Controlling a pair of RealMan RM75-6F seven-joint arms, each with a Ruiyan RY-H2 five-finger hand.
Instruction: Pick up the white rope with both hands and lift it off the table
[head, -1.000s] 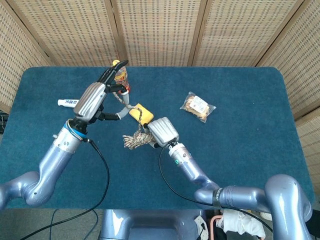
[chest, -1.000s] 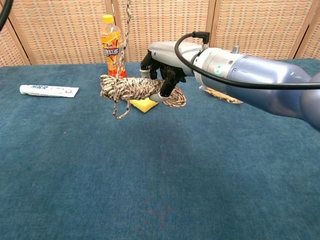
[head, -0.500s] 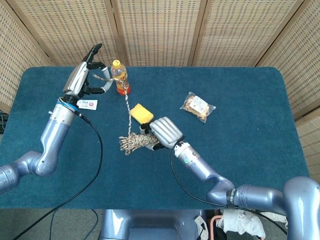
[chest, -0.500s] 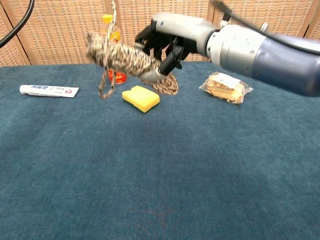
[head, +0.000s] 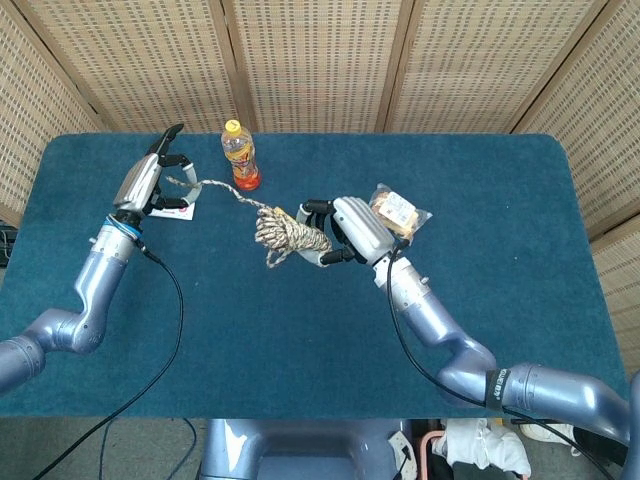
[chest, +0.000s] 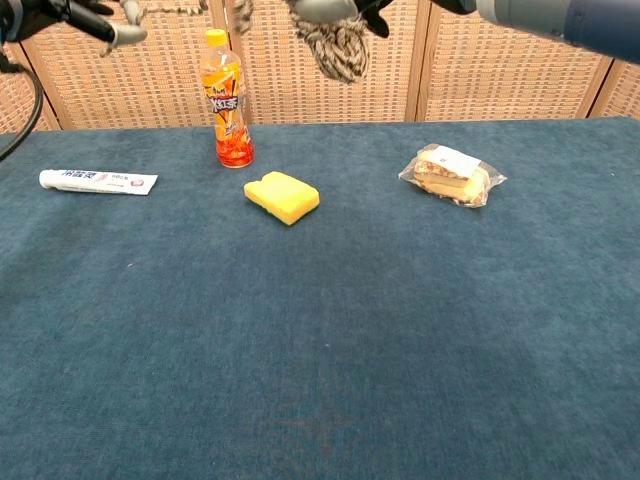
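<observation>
Both arms are glossy, rounded silver-blue metal with a bright blue ring at the left wrist. A thin black cable trails from each forearm. The left hand (head: 150, 183) and right hand (head: 352, 229) have pale grey back shells over black fingers.

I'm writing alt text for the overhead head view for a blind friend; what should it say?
Two silver robot arms hold a white rope above a blue table: the right hand grips the coiled bundle, the left hand holds the loose end. An orange drink bottle and a wrapped snack sit on the table.
</observation>
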